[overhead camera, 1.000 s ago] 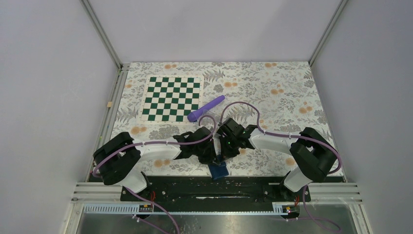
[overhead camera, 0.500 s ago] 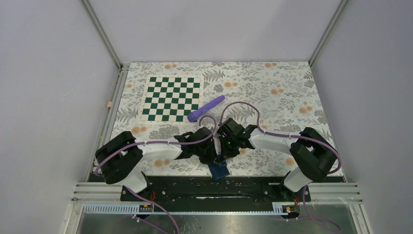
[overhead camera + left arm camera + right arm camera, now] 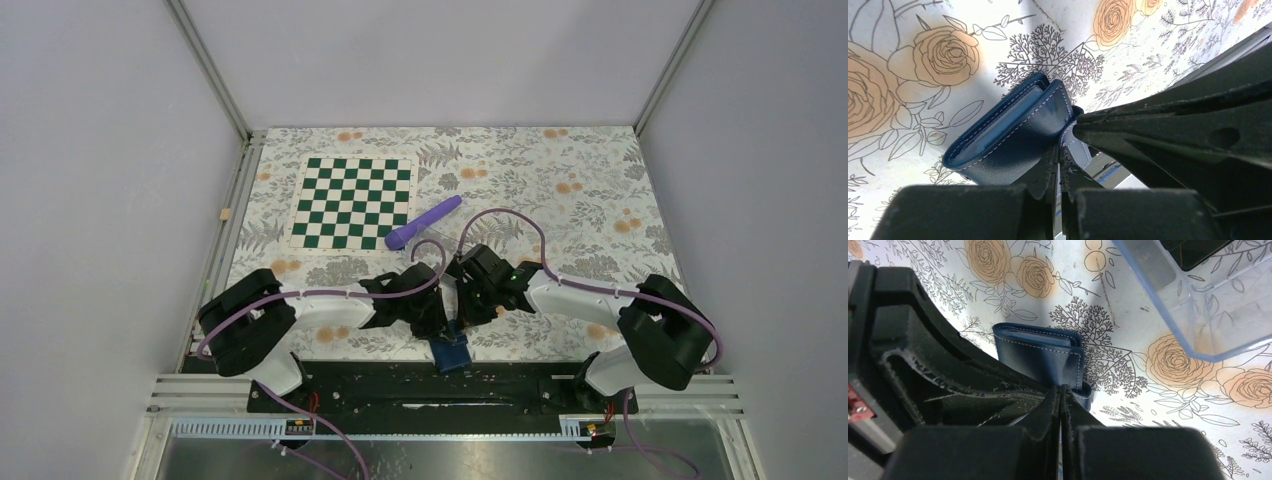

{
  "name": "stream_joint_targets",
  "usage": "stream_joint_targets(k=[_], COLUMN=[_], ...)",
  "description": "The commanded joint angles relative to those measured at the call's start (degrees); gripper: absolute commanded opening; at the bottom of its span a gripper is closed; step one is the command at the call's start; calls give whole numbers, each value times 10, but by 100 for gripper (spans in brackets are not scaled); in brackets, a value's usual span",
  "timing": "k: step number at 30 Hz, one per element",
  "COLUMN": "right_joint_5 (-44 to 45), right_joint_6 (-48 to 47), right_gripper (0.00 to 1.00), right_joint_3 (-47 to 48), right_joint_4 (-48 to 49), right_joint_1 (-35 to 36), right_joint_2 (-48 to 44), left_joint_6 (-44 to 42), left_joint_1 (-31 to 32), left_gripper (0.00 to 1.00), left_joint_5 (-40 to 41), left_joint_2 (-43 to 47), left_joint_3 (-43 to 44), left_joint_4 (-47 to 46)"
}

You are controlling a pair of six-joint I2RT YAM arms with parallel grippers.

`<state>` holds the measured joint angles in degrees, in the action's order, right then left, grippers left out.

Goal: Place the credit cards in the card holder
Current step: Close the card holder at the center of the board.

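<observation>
Two grippers meet over the card holder (image 3: 451, 352), which lies at 6 o'clock on the floral table (image 3: 600, 190), close to its near edge and between the two arm bases. It is folded, navy outside, with a paler layer showing along its open side and its snap tab (image 3: 1079, 150) sticking out toward the fingers. The left gripper (image 3: 1058, 165) has its jaws pressed fully together, tips against the holder just beside the tab. The right gripper (image 3: 1060, 395) is likewise closed tight, tips touching the holder's stitched edge. Whether either has leather nipped between its fingers I cannot tell (the seams are dark there). In the right wrist view a clear plastic tray (image 3: 1163, 295) sits at 1 o'clock of the holder, apart from it. A purple cylinder (image 3: 424, 222) lies tilted at 12 o'clock of the grippers, and a green-and-white chessboard mat (image 3: 352, 203) at 10 o'clock.
</observation>
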<state>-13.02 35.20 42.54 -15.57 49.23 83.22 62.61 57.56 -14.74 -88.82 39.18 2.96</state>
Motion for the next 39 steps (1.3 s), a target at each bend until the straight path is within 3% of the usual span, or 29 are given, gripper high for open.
stream_joint_targets(k=[1,12,39], right_joint_5=[-9,-14,54], right_joint_6=[-8,-7,0], right_gripper=[0,0,0], right_joint_3=[11,23,18], right_joint_4=[19,13,-59], right_joint_1=[4,4,4], right_joint_2=[18,86,66], left_joint_6=[-17,-13,0], left_joint_1=[12,17,33], left_gripper=[0,0,0], left_joint_5=[4,5,12], left_joint_2=[3,3,15], left_joint_3=[10,8,12], left_joint_4=[50,50,69])
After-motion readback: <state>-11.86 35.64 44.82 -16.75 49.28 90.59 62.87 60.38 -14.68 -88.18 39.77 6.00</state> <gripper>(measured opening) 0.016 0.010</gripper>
